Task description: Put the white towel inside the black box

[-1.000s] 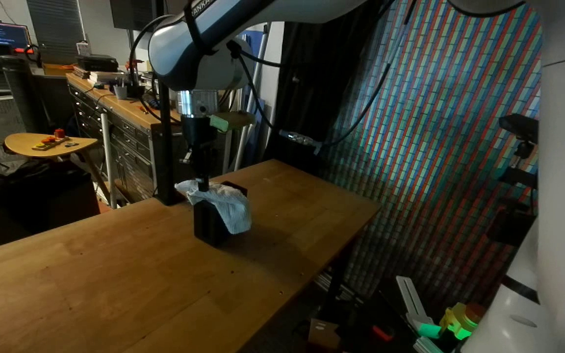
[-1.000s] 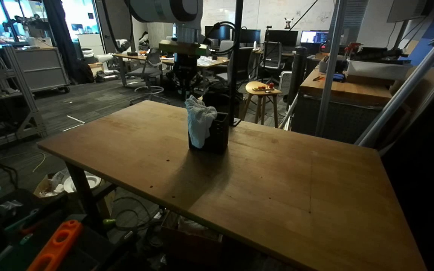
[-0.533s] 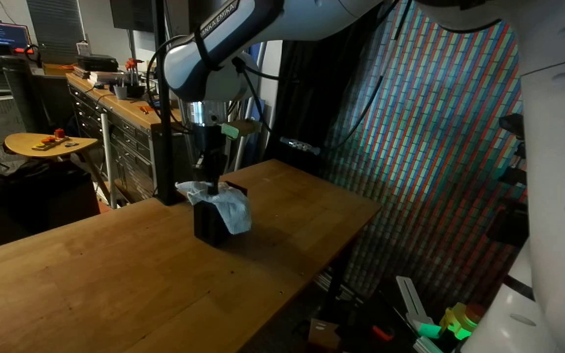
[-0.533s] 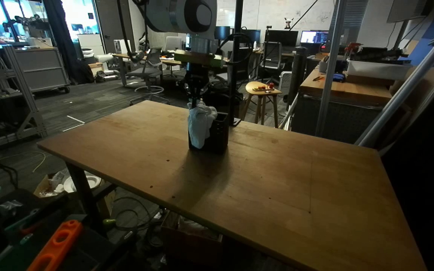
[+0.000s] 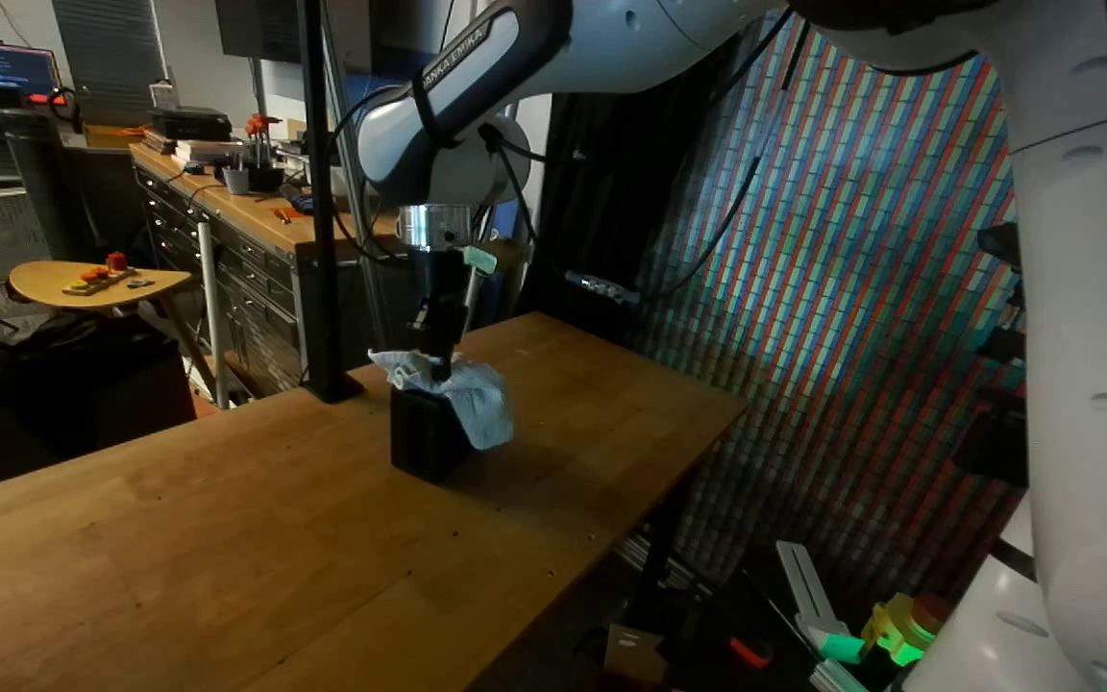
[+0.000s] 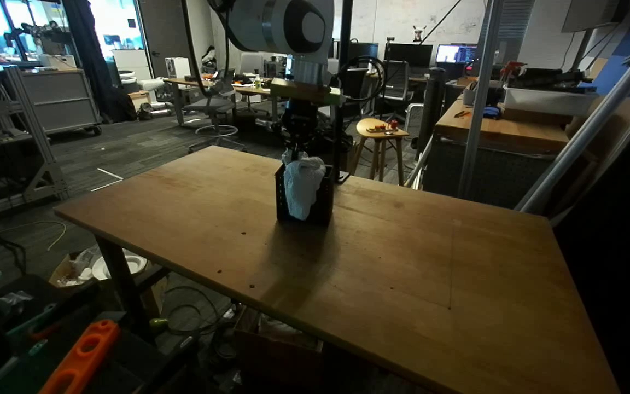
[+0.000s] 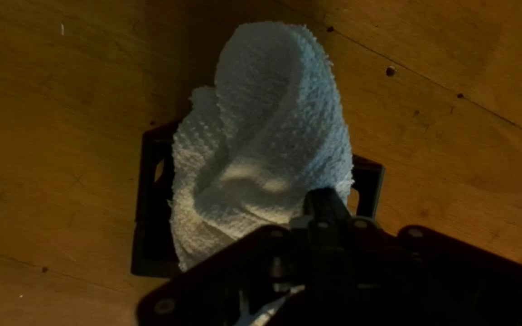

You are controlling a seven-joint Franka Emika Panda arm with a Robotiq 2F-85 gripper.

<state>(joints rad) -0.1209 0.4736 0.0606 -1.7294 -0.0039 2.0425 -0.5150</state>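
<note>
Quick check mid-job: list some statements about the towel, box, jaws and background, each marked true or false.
1. Part of the white towel hangs outside the black box. True.
2. The black box lies on its side. False: it stands upright on the wooden table.
3. The white towel covers the box's whole opening. False: the wrist view shows gaps at both sides.
4. The jaws are spread wide. False: in the wrist view they stand together.
5. A red item sits on the background stool. True.
</note>
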